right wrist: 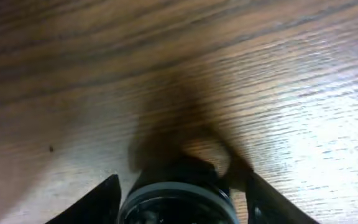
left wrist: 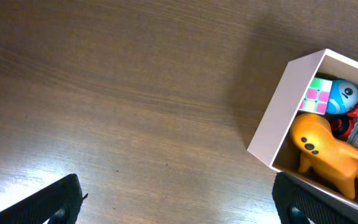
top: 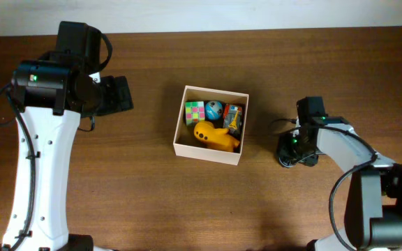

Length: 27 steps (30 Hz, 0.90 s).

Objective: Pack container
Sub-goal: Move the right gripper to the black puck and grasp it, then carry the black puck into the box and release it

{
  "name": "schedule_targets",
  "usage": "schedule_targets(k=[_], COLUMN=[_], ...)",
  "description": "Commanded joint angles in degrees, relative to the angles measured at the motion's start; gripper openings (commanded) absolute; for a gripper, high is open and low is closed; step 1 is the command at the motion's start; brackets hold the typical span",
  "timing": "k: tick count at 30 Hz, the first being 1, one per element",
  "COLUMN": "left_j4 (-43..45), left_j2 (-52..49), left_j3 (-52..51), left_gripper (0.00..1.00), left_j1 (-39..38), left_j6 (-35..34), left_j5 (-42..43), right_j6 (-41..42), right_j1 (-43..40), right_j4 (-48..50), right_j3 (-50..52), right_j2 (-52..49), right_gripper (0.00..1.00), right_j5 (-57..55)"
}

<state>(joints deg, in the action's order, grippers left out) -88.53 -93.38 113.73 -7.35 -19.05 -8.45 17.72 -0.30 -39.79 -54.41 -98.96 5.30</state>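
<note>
Overhead: I can't tell if my right gripper (top: 295, 155) clamps the round black object (right wrist: 176, 190); left gripper (left wrist: 179, 208) gapes; a loose hold could drop it short of the white square cardboard container (top: 206, 153).

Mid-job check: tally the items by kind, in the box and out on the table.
Puzzle cube: 1
Blue round toy: 1
Red-and-grey toy: 1
Orange animal toy: 1
Dark round object outside, on the table: 1
Total: 5, with 4 in the container.
</note>
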Motion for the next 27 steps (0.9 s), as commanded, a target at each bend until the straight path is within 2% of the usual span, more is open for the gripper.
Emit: schedule_targets(k=[1, 4, 8, 13, 19, 24, 27], left_j4=[-0.07, -0.07, -0.04, -0.07, -0.07, -0.07, -0.07], left_j2=[0.09, 0.09, 0.09, 0.09, 0.09, 0.09, 0.09], left_j3=[0.39, 0.39, 0.39, 0.39, 0.39, 0.39, 0.39], left_gripper=[0.99, 0.99, 0.99, 0.99, 0.99, 0.99, 0.99], left_j1=[0.13, 0.13, 0.13, 0.13, 0.11, 0.02, 0.02], left_j6=[0.68, 0.70, 0.70, 0.68, 0.68, 0.70, 0.70], left_j5=[-0.59, -0.59, -0.59, -0.59, -0.59, -0.59, -0.59], right_j6=[-0.28, -0.28, -0.28, -0.33, -0.52, -0.96, -1.01], right_j1=[-0.09, -0.09, -0.02, 2.91, 12.66, 22.01, 25.68], right_j4=[0.09, -0.22, -1.70, -6.86, -13.05, -12.68, -8.59], right_j3=[0.52, 0.52, -0.63, -5.84, -17.09, -25.59, -26.14], right_j2=[-1.11, -1.11, -0.39, 4.37, 12.00, 13.84, 13.53], right_gripper=[0.55, 0.45, 0.42, 0.42, 0.45, 0.47, 0.47], right_j5=[0.57, 0.55, 0.57, 0.50, -0.11, -3.52, -6.64])
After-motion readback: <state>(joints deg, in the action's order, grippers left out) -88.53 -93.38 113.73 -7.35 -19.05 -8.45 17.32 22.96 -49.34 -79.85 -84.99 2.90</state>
